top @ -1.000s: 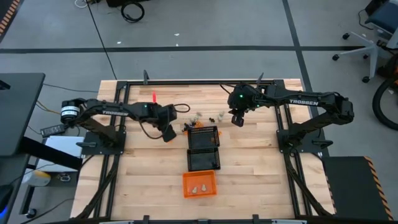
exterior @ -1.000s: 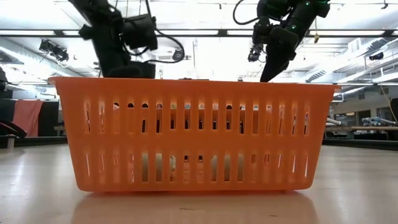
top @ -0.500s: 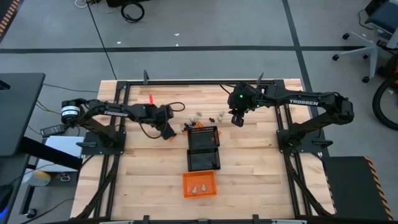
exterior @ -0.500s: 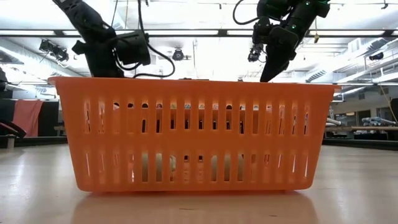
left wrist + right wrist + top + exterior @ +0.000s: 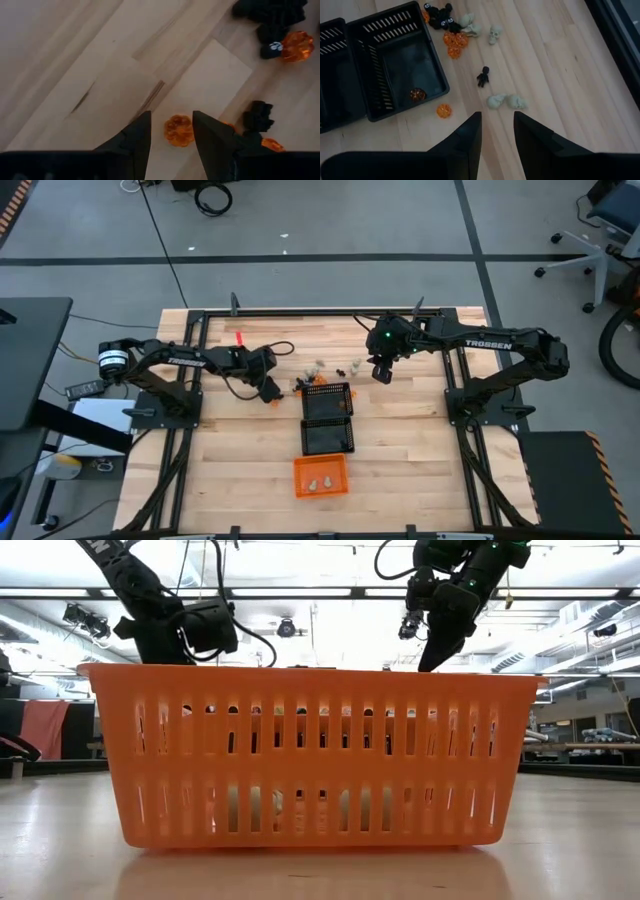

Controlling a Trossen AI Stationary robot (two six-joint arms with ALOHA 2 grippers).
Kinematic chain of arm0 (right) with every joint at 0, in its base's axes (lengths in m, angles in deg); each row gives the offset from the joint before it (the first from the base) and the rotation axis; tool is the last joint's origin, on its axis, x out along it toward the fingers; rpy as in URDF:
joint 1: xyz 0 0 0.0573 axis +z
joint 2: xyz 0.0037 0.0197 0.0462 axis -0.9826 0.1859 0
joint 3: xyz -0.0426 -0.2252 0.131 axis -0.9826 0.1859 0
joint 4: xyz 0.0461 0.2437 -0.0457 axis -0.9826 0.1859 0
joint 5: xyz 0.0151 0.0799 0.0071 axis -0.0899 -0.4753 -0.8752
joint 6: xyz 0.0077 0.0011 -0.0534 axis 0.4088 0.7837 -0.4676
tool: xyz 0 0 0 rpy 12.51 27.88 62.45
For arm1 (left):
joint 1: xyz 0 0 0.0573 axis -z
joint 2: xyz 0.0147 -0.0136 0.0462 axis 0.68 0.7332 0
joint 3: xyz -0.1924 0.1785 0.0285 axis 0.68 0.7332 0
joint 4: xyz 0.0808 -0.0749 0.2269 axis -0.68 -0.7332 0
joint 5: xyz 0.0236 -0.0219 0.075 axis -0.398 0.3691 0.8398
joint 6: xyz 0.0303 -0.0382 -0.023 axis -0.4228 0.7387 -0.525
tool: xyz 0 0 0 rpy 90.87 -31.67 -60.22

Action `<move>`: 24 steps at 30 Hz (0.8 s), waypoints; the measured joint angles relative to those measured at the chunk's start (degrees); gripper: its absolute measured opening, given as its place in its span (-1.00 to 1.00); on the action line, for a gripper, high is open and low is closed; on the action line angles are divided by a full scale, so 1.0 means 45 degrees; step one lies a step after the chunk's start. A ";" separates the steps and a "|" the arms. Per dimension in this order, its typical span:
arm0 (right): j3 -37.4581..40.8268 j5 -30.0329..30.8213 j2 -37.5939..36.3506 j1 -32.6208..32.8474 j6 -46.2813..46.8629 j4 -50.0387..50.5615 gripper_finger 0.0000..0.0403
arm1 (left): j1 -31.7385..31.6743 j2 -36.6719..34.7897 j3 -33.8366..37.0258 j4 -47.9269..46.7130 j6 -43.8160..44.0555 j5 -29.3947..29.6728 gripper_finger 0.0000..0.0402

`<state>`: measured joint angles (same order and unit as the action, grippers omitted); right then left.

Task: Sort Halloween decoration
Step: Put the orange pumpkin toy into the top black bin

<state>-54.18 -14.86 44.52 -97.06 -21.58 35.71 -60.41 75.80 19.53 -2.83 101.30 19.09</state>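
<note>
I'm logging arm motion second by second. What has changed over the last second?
The left gripper moved down toward the table; its open fingers now frame an orange trinket on the table. The right gripper, the baskets and the orange basket stayed put.

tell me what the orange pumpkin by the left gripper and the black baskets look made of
The orange pumpkin between the open fingers of the left gripper looks like translucent glossy plastic: light glows through it. The black baskets look like matte moulded plastic, with slotted walls.
</note>
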 joint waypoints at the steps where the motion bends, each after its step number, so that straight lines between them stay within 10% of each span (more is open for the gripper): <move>1: 0.0000 0.0000 0.0000 0.0000 0.0000 -0.0004 -0.42 | 0.0000 0.0000 0.0000 0.0031 0.0002 -0.0056 -0.25; 24: 0.0000 0.0000 0.0005 0.0000 0.0002 -0.0510 -0.42 | 0.0207 0.0893 -0.0058 -0.0188 0.0315 -0.0330 -0.25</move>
<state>-54.18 -14.86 44.55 -97.06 -21.57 33.42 -59.47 79.82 19.27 -3.68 102.72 17.60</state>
